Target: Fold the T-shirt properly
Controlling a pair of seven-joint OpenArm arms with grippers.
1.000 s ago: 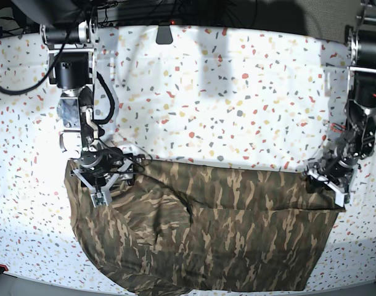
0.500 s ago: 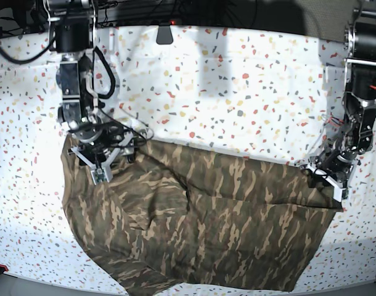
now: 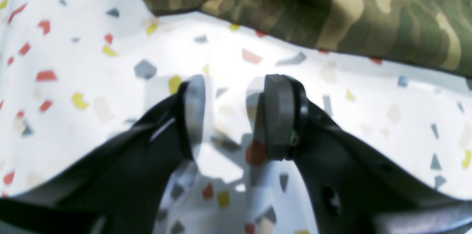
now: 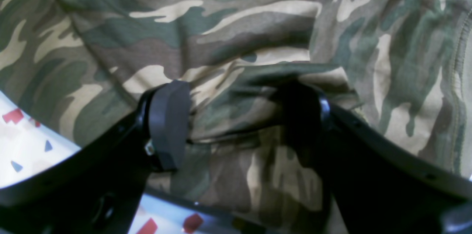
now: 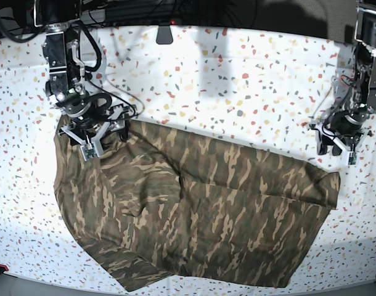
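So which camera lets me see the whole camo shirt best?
The base view: the whole T-shirt lies spread on the speckled cloth, every edge showing. The right wrist view shows only a close patch of fabric bunched between the fingers; the left wrist view catches just an edge at the top.

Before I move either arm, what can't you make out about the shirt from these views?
- Neck label and collar: not visible in any view; the T-shirt lies crumpled.
- Cloth under the right gripper: the right wrist view's dark far finger hides whether a fold is pinched.
- Left wrist view: blurred; only a shirt corner shows beyond the left gripper.
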